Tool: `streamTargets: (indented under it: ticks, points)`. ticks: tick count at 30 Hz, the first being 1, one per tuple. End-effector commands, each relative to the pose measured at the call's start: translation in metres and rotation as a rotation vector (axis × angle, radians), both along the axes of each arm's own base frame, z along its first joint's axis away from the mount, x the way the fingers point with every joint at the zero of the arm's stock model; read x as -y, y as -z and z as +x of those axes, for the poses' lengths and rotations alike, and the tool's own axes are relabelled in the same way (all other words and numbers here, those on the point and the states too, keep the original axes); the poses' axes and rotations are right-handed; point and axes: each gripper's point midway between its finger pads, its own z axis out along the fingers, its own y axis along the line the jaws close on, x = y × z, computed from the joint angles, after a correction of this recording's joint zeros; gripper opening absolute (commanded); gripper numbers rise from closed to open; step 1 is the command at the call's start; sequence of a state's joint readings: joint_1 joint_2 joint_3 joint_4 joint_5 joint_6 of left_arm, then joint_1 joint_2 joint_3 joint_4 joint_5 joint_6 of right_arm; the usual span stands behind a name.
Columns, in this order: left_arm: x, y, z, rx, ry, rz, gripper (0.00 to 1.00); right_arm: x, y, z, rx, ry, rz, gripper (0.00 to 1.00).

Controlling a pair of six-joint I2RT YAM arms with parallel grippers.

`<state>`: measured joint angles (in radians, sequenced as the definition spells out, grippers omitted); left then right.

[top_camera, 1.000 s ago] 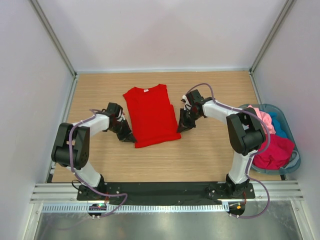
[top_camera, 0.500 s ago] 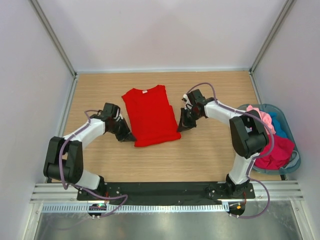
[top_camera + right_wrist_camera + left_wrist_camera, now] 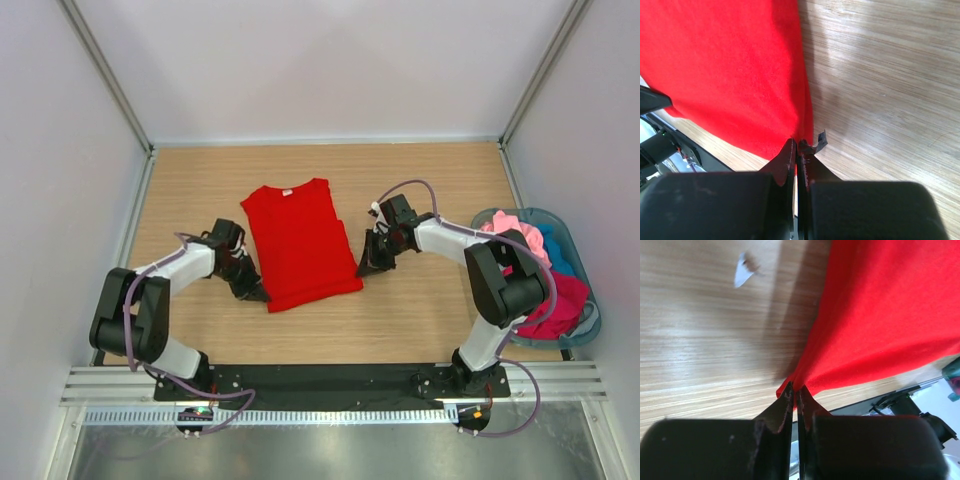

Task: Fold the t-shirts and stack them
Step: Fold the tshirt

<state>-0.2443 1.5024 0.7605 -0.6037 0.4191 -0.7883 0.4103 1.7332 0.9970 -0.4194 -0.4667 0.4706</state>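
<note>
The red shirt (image 3: 300,245) lies flat, well left of the basket (image 3: 590,320). My left gripper (image 3: 795,390) and right gripper (image 3: 796,144) are clamped on its bottom corners by the very tips; a bite that thin may slip mid-fold.

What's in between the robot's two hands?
The red t-shirt, spread flat on the wooden table. The top view shows it filling the stretch between the left hand and the right hand, each pinching a near corner.
</note>
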Motion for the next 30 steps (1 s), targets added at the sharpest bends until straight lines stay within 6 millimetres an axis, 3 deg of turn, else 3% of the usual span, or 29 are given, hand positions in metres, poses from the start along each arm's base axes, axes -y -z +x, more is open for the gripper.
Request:
streamTargets:
  ticks: [1, 6, 10, 14, 19, 22, 27, 30]
  points:
    - [-0.005, 0.008, -0.018, -0.057, 0.009, 0.029, 0.05, -0.002, -0.003, 0.009, 0.038, 0.014, 0.005, 0.01]
    - [-0.008, 0.017, -0.025, -0.095, 0.010, 0.050, 0.13, 0.003, 0.003, 0.005, 0.003, 0.033, -0.029, 0.06]
    - [-0.006, 0.012, -0.022, -0.084, 0.017, 0.040, 0.28, 0.007, -0.005, 0.002, -0.017, 0.030, -0.051, 0.31]
    - [-0.003, 0.001, -0.017, -0.059, 0.012, 0.032, 0.33, 0.007, -0.018, 0.004, -0.012, 0.025, -0.058, 0.43]
    - [-0.002, 0.009, -0.022, -0.072, -0.011, 0.027, 0.36, 0.008, -0.008, -0.004, -0.058, 0.010, -0.071, 0.44]
    - [-0.002, 0.016, -0.029, -0.097, -0.007, 0.031, 0.35, 0.011, 0.008, -0.013, -0.100, 0.005, -0.082, 0.43]
    - [-0.009, 0.030, -0.044, -0.132, -0.004, 0.070, 0.32, 0.020, 0.032, -0.032, -0.151, 0.010, -0.108, 0.39]
    - [-0.014, 0.037, -0.051, -0.155, -0.002, 0.093, 0.31, 0.026, 0.037, -0.033, -0.147, 0.014, -0.137, 0.34]
